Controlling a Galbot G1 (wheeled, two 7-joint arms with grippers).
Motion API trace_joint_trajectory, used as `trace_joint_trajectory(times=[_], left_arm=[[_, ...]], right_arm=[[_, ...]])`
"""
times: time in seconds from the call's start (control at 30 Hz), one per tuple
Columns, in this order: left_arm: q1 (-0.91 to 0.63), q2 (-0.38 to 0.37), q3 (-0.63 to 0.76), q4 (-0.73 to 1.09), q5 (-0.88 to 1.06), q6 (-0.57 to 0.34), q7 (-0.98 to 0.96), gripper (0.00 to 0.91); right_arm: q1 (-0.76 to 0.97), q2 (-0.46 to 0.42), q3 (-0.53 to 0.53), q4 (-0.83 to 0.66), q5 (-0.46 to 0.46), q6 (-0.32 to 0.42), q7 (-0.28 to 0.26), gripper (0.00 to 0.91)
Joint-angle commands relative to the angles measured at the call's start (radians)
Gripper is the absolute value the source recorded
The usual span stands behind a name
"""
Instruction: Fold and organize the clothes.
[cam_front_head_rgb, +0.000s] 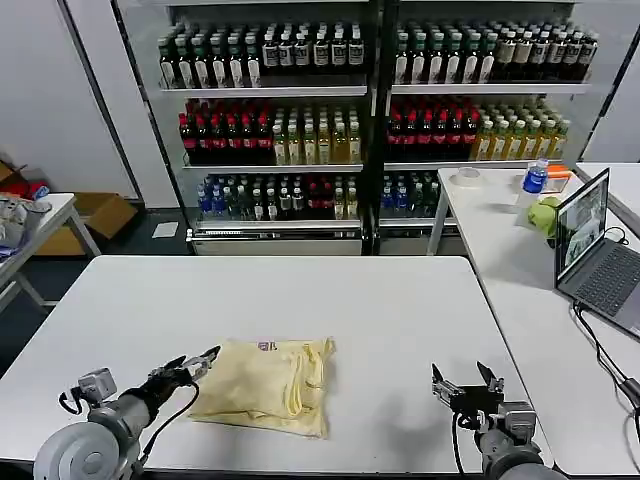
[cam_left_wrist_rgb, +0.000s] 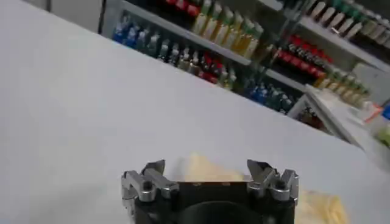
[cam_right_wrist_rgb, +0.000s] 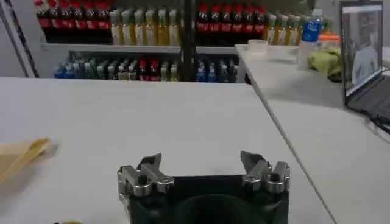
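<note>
- Pale yellow T-shirt (cam_front_head_rgb: 265, 385) lies folded into a rough rectangle on the white table (cam_front_head_rgb: 380, 300), near the robot's edge and a little to its left of centre.
- Fabric is soft and wrinkled; a small dark label mark sits at the far edge of the bundle, and a doubled fold runs down the side nearer the right arm.
- Left gripper (cam_front_head_rgb: 198, 364) hovers low just beside the shirt's left side, fingers spread apart, nothing between them. Whether a fingertip touches the cloth cannot be told.
- Left wrist view: the left gripper (cam_left_wrist_rgb: 210, 172) shows its fingertips (cam_left_wrist_rgb: 153, 170) parted, with the T-shirt (cam_left_wrist_rgb: 204, 169) directly beyond them on the table (cam_left_wrist_rgb: 73, 103).
- Right gripper (cam_front_head_rgb: 463, 382) sits over bare tabletop, well apart from the shirt, fingers spread, holding nothing.
- Right wrist view: the right gripper (cam_right_wrist_rgb: 203, 165) is wide open over the table (cam_right_wrist_rgb: 183, 122); an edge of the T-shirt (cam_right_wrist_rgb: 21, 155) lies off to one side.
- A second white table (cam_front_head_rgb: 520, 260) stands to the robot's right with a laptop (cam_front_head_rgb: 595, 250) open on it; bottle shelves (cam_front_head_rgb: 300, 110) line the back wall.
</note>
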Motion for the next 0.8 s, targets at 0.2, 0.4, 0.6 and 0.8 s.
trace_joint_trajectory(times=[0.2, 0.4, 0.6, 0.8], left_arm=[[0.009, -0.01, 0.0, 0.097, -0.024, 0.001, 0.032, 0.907], [0.015, -0.028, 0.016, 0.095, -0.031, 0.001, 0.038, 0.907], [0.015, -0.061, 0.041, 0.079, -0.05, 0.0, 0.038, 0.907], [-0.038, -0.112, 0.05, 0.117, -0.084, -0.002, 0.031, 0.907]], right_arm=[[-0.012, -0.003, 0.018, 0.009, 0.0, -0.002, 0.001, 0.907], [-0.015, -0.007, 0.022, 0.016, 0.002, -0.005, 0.003, 0.907], [-0.018, -0.008, 0.023, 0.024, 0.003, -0.008, 0.005, 0.907], [-0.036, -0.01, 0.038, 0.037, 0.004, -0.008, 0.004, 0.907]])
